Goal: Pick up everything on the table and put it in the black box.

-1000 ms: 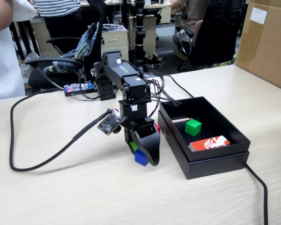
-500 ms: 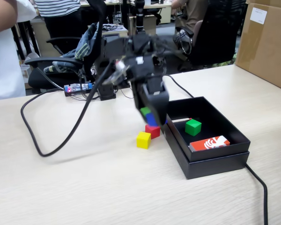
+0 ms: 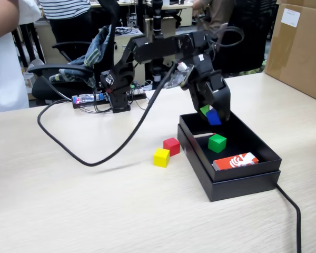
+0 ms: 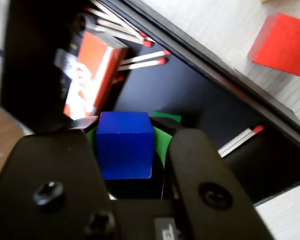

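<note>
table point(image 3: 68, 211): wood-grain | black box point(image 3: 242, 184): matt | pincer point(image 4: 135, 145): plastic, probably

two cubes point(image 3: 167, 151) on table point(image 3: 95, 211) left of box point(image 3: 237, 182), one cube point(image 3: 217, 143) and card point(image 3: 235, 161) inside it

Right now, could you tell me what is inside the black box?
Inside the box lie a green cube, an orange-red and white card and matches. The end effector, holding the blue cube, hides part of the floor.

blue cube point(image 4: 124, 144) | green cube point(image 3: 217, 143) | yellow cube point(image 3: 161, 157) | red cube point(image 3: 171, 146) | black box point(image 3: 242, 182)
</note>
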